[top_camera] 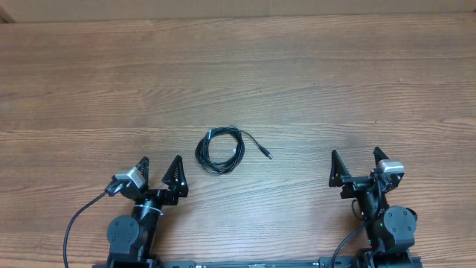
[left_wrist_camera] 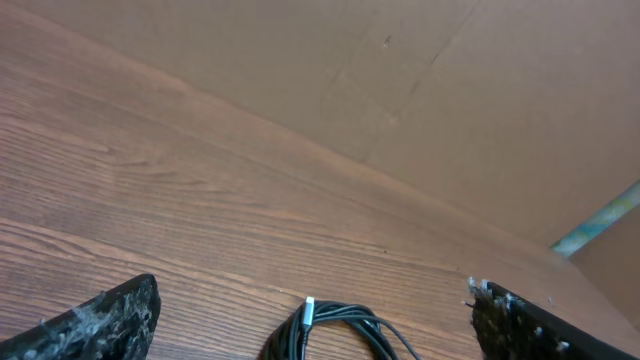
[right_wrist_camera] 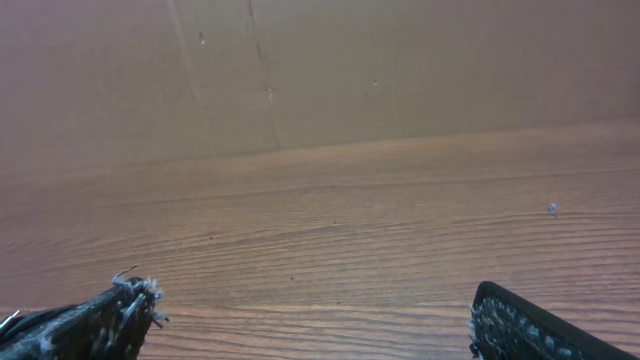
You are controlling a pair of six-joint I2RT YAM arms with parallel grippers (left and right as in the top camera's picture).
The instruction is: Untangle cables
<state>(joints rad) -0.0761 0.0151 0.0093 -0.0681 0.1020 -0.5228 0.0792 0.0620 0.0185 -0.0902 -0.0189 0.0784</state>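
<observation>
The cables [top_camera: 220,150] lie as one coiled bundle of thin black cord at the middle of the wooden table, with one loose end running right to a small plug [top_camera: 266,155]. In the left wrist view the bundle [left_wrist_camera: 335,332] shows at the bottom edge with a silvery plug tip [left_wrist_camera: 309,309]. My left gripper [top_camera: 158,173] is open and empty, just left of and nearer than the bundle. My right gripper [top_camera: 355,164] is open and empty, well to the right of the cables. The right wrist view shows no cable.
The wooden table [top_camera: 238,82] stretches far beyond the cables. A brown cardboard wall [right_wrist_camera: 320,70] stands along its far edge, also seen in the left wrist view [left_wrist_camera: 480,110].
</observation>
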